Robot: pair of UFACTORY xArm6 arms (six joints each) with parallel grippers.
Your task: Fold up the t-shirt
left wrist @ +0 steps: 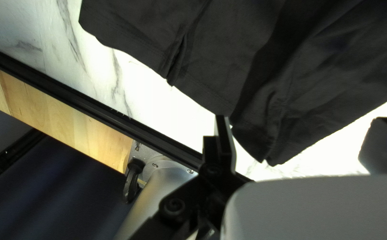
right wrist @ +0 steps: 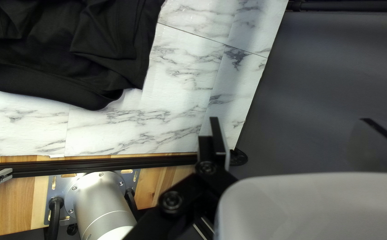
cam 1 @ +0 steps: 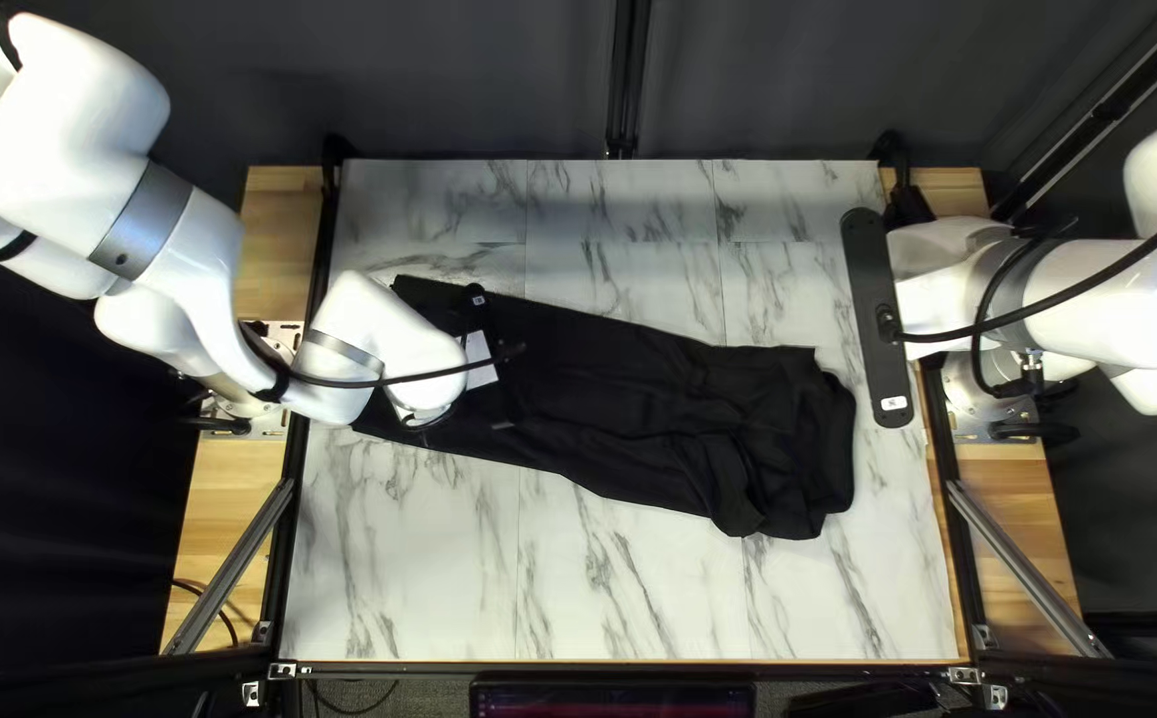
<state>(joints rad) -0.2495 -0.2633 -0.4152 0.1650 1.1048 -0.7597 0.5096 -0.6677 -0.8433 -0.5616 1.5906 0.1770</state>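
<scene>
Folding across the length looks like the step in hand; the black fabric T-shirt (cam 1: 605,412) lies as a long narrow strip on the white marble-patterned desk (cam 1: 419,572), its sides seemingly brought in already. The black two-fingered left gripper (left wrist: 301,119) has its fingers spread wide, with a corner of the T-shirt ahead and between them but not pinched; the matching right gripper (right wrist: 290,119) has its fingers well apart and empty, beyond the T-shirt's right-hand end, where the black ribbed band (right wrist: 46,91) shows.

The next move probably calls for the left gripper to come down on the T-shirt's left-hand end, close on all its layers and carry them toward the band; catching only the top layer would open the strip, and the loose creases near the right-hand end may need smoothing.

The white rounded left arm (cam 1: 392,349) hides part of the T-shirt's left-hand end in the top left view; a small white patch (cam 1: 481,359) shows over the T-shirt there, though whether it belongs to cloth or gripper I cannot tell; black on black, the layers are hard to count; both wrist views cut the T-shirt off.
</scene>
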